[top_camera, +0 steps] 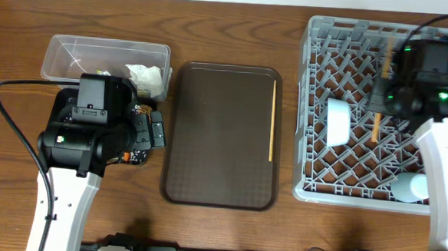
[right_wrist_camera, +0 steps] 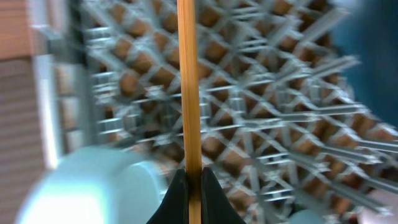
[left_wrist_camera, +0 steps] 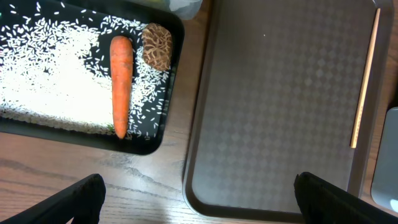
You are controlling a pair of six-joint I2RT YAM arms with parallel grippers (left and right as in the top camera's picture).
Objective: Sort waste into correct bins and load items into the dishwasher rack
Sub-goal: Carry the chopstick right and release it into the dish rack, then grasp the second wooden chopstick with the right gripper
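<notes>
Wooden chopstick (right_wrist_camera: 189, 81) sits pinched between the closed fingertips of the right gripper (right_wrist_camera: 188, 190), with a long part running free ahead of them.

Risk 1: I judge that so narrow a pinch lets the thin stick pivot or slip.

Risk 2: the dishwasher rack (right_wrist_camera: 267, 93) beneath is an open lattice. A tilted release could send the stick through a gap or wedge it between pegs.

Risk 3: the white bowl (top_camera: 338, 121) lies just beside the stick and could be knocked.

Farther off, the second chopstick (top_camera: 272, 120) lies along the right edge of the brown serving tray (top_camera: 215, 140), not yet loaded.

Pose: my right arm reaches over the rack. The left gripper (left_wrist_camera: 198, 180) hangs wide open and empty, between the black tray (left_wrist_camera: 144, 148) and the serving tray.
</notes>
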